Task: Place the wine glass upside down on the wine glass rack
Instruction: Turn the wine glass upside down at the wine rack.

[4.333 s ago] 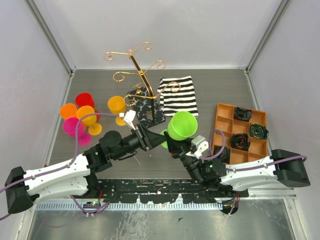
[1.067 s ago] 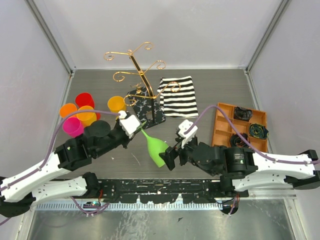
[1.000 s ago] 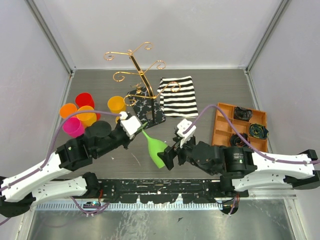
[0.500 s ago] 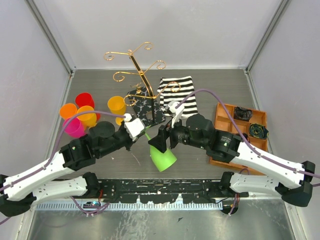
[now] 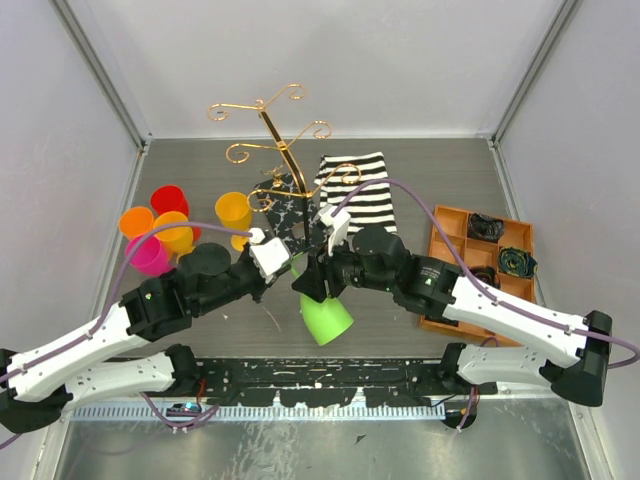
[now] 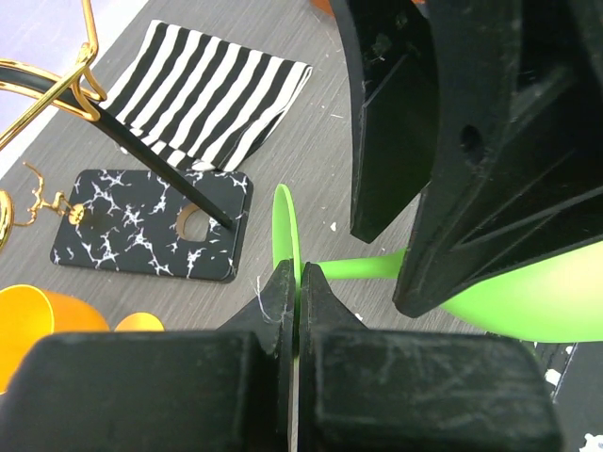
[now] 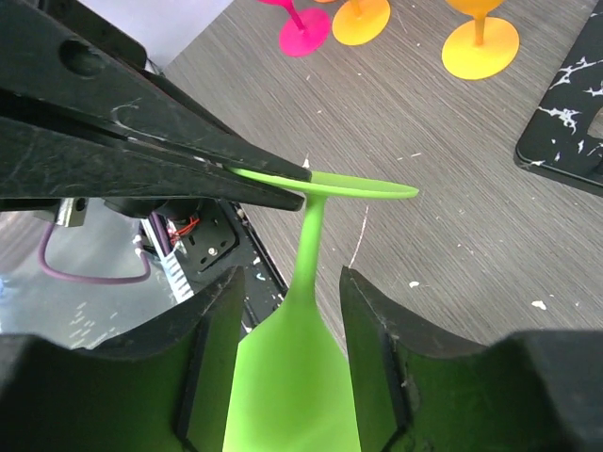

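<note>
A grey wood-grain table (image 5: 450,180) fills an enclosure with pale walls (image 5: 60,150) on three sides, and two black-and-white arms reach in from the near edge to meet at its middle. The left gripper (image 6: 295,282) is clamped tight on the thin round foot of a lime-green wine glass (image 5: 325,318), its jaws pressed together on the disc's edge. The right gripper (image 7: 294,278) has its jaws apart on either side of the stem where it widens into the bowl. A gap shows beside the stem, but whether the pads (image 7: 363,311) touch the bowl lower down cannot be told. The glass is tilted, with its foot towards the far side and its bowl towards the near edge. Just beyond it, and apart from it, stands the wine glass rack (image 5: 283,150) — a tall gold wire stand with curled arms, on a black white-veined base (image 5: 300,225). None of its arms holds a glass. An orange tray (image 5: 447,215) of compartments holding dark coiled items lies by the right wall, with bare table between it and the glass. A black-and-white striped cloth (image 5: 358,192) lies flat just right of the rack's base. Near the left wall stands a cluster of small coloured glasses (image 5: 168,200) — red, orange and pink — with a yellow-orange one (image 5: 233,210) closer to the rack. A strip of bare table runs behind the rack to the far wall.
</note>
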You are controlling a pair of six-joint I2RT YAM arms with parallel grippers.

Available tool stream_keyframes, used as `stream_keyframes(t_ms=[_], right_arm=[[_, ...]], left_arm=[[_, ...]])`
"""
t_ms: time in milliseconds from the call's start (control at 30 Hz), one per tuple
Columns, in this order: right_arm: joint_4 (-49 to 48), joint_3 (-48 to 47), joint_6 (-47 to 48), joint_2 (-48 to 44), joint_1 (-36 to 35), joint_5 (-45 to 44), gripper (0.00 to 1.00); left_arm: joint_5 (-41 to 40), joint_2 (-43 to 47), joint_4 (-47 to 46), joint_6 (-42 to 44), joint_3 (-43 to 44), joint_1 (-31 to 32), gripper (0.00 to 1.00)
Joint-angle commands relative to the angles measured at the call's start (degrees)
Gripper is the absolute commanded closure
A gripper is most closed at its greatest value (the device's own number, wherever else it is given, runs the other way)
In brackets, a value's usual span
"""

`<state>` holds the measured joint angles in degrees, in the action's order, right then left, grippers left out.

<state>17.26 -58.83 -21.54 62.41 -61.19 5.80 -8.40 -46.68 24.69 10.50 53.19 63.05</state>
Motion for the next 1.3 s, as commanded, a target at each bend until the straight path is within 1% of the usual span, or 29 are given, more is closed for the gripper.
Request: stream_keyframes(t_ms=[0,267,367,500,933,1000,1067,1133,1167,1233,1267], right_arm=[[-1.79,-0.19,-0.23,0.19,0.46,-0.82,0.51],[-1.61,-0.5,-0.52,2.45,0.72,1.47,0.58],[-1.81,-0.15,-0.78,2.72,0.66,1.09,0.6],[-2.49,0.42,-1.09,2.96,0.67,0.62,0.64],[-3.31,1.03,-1.01,5.6,0.69,0.78,0.65],[-3.37,1.13,-0.84,5.73,0.71,0.78,0.69],[-3.37,1.24,-0.71,5.8,0.71,0.41,0.77],[-3.37,1.62,-0.61,5.58,0.72,-0.32,0.82],[-3.37,1.7,-0.56,5.49,0.72,-0.75,0.85],[-3.44,2.07,-0.52,5.09,0.67,-1.44,0.98],[-3.52,2.18,-0.52,4.9,0.71,-1.75,0.99]], left_arm=[[0.9,0.65,-2.54,0.31,-0.59,0.17,1.0],[0.53,0.45,-2.5,0.44,-0.89,0.19,1.0],[0.34,0.54,-2.5,0.4,-0.91,0.21,1.0],[0.0,0.45,-2.49,0.4,-0.9,0.15,1.0],[-1.06,-0.3,-2.5,0.66,-0.97,0.16,1.0],[-1.38,-0.39,-2.45,0.81,-0.96,0.15,1.0],[-1.75,-0.51,-2.45,0.96,-1.11,0.18,1.0],[-2.11,-0.52,-2.45,1.01,-1.07,0.16,1.0],[-2.26,-0.59,-2.44,1.01,-1.14,0.15,1.0],[-2.56,-0.6,-2.45,1.01,-1.09,0.19,1.0],[-2.63,-0.6,-2.43,1.01,-1.07,0.15,1.0]])
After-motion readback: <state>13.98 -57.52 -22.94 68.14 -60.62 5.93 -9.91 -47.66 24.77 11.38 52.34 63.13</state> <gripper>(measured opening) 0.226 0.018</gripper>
